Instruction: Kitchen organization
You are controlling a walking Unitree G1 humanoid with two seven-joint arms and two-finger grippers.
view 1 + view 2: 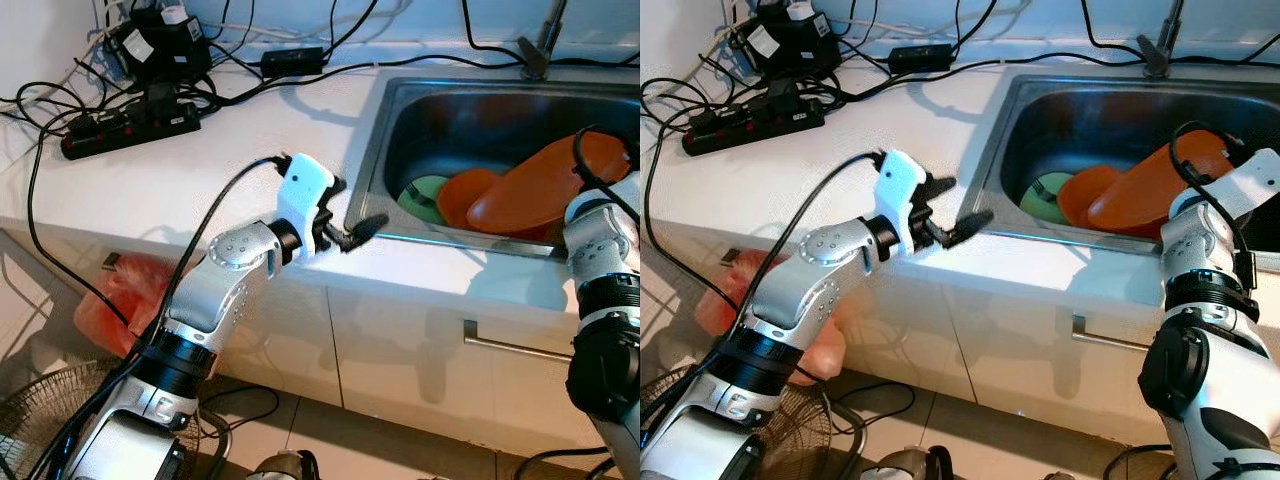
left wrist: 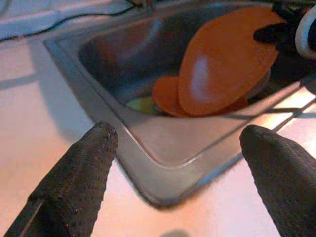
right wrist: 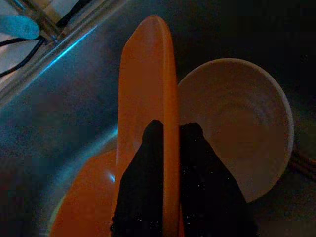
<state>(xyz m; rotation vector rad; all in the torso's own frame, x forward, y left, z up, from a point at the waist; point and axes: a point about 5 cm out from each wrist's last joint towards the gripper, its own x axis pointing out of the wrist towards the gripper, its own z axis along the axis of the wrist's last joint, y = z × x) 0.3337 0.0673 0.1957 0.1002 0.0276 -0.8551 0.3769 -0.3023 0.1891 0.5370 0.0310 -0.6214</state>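
Note:
A large orange plate (image 1: pixel 540 185) stands tilted on edge inside the steel sink (image 1: pixel 365 170). My right gripper (image 3: pixel 172 131) is shut on its rim, one finger on each face. Under it lie a smaller orange dish (image 1: pixel 465 195) and something green (image 1: pixel 420 195). Beside the held plate, the right wrist view shows a pale bowl (image 3: pixel 237 123). My left gripper (image 1: pixel 352 208) hovers open and holding nothing over the counter, at the sink's near left corner; its fingertips (image 2: pixel 98 143) stand wide apart.
A black power strip (image 1: pixel 130 125), adapters and several cables crowd the counter's back left. The faucet base (image 1: pixel 540 45) rises behind the sink. Below the counter are cabinet fronts with a metal handle (image 1: pixel 515 345), a red bag (image 1: pixel 120 300) and a floor fan (image 1: pixel 40 410).

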